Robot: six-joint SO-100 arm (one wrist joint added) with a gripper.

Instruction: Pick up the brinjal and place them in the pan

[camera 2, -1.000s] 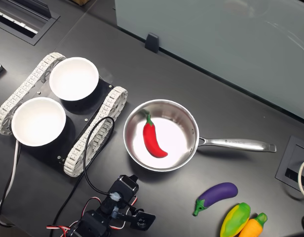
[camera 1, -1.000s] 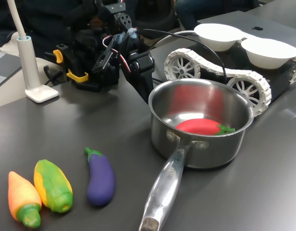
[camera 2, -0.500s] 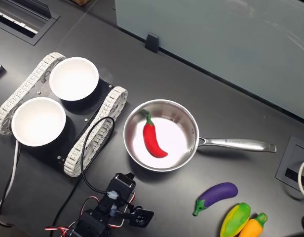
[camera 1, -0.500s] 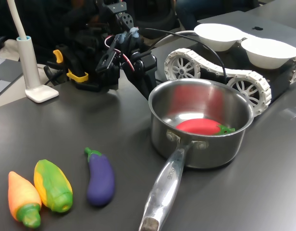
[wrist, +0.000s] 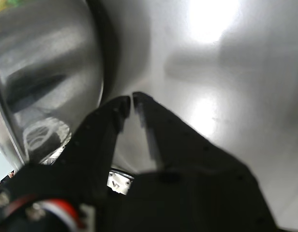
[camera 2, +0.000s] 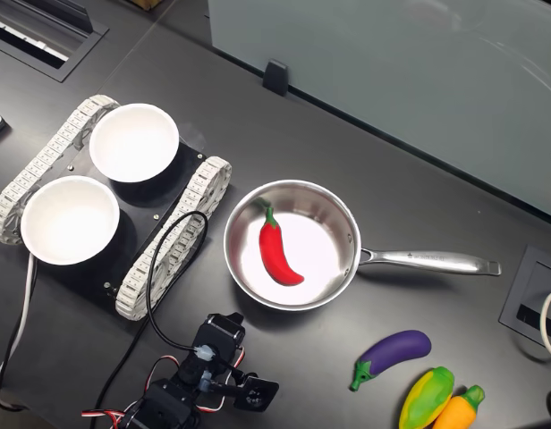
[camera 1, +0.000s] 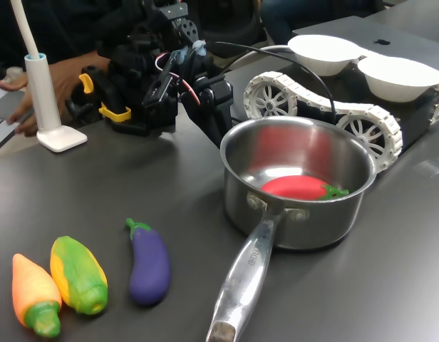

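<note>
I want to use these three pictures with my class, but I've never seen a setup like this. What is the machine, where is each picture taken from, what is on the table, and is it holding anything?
The machine is a small black robot arm with a two-fingered tool at its end. One picture comes from a camera on the arm's wrist, looking past the tool at the side of the steel pan. The tool's tips are almost touching, with nothing between them. The first exterior view looks across the dark table from low down; the second exterior view looks down from above. On the table stands the pan, with a red toy chilli inside. Near its long handle lie a purple toy brinjal, a yellow-green toy corn and an orange toy carrot, all untouched. Two white bowls sit on a small tracked vehicle. A person's hand shows behind the arm.
</note>
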